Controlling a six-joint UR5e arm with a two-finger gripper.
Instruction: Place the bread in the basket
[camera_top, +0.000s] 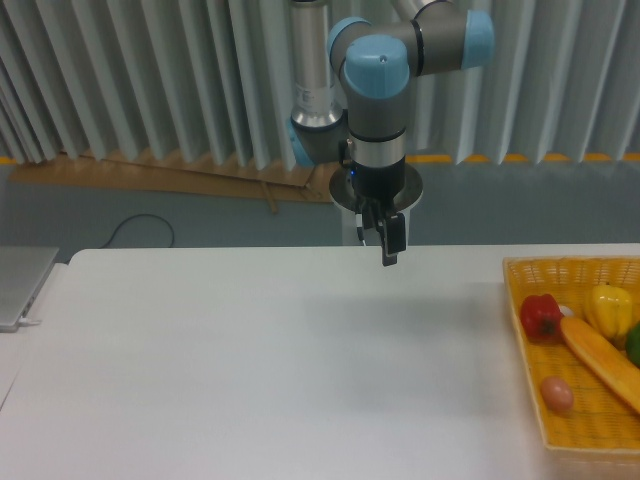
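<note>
Camera view has the bread (603, 362) already lying in the basket (520, 330) at the right edge of the frame, slanting from around the middle of the basket down toward the lower right corner, so I'd say the job looks pretty much done. It's lying flat on the weave, with a red pepper (540, 317) up against its upper end, a yellow pepper (611, 309) just above it, a bit of something green (634, 345) cut off by the frame edge, and a small pinkish egg-looking thing (557, 394) below it. Makes sense it sits diagonal, it's the longest item in there. The gripper (387, 240) is well away from all that, up in the top middle of the frame, hanging above the far edge of the white table (260, 360). The arm's wrist points straight down, fingers vertical, carrying nothing. From this angle the fingers overlap, so can't tell how far apart the jaws are.
</note>
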